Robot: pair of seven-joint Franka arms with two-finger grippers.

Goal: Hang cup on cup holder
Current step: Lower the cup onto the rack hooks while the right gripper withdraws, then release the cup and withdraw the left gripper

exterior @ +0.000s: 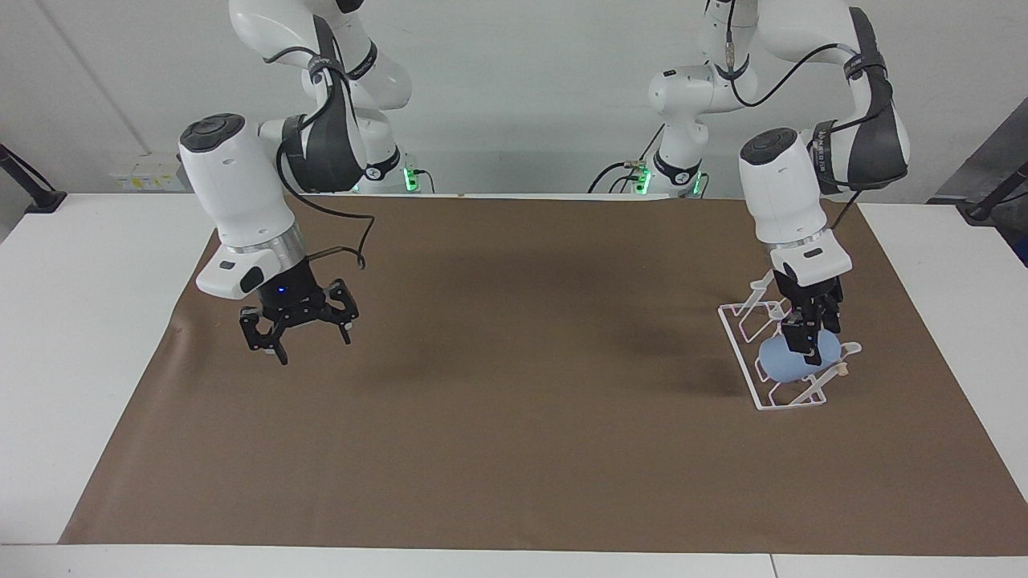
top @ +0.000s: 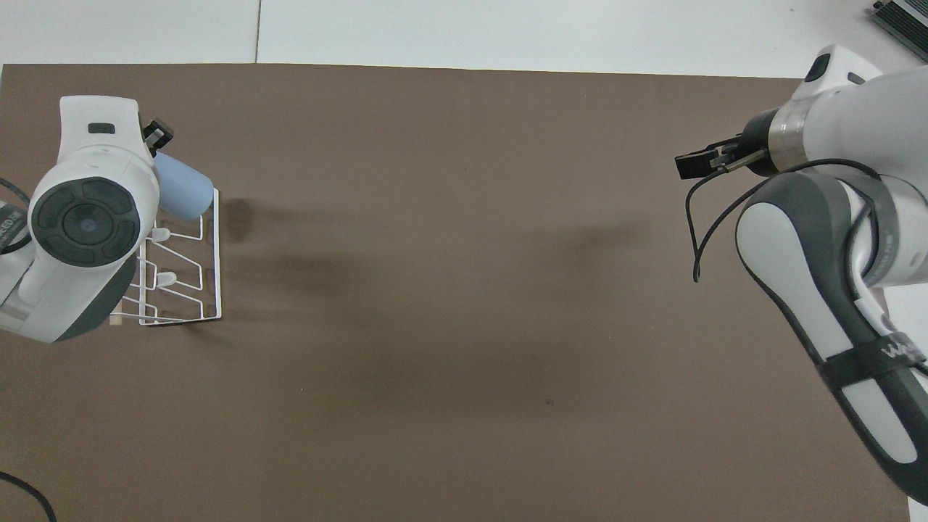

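Cup [exterior: 783,361]: on cup holder [exterior: 747,353], end farthest from the robots.
Left claw [exterior: 805,347]: at the cup; grip cannot be told.
Right claw [exterior: 297,331]: wide, empty, over the desk [exterior: 514,449].

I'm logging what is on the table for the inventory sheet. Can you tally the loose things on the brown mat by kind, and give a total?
Light-blue cup: 1, on the rack at the end farthest from the robots
White wire cup holder: 1, toward the left arm's end of the table
Total: 2
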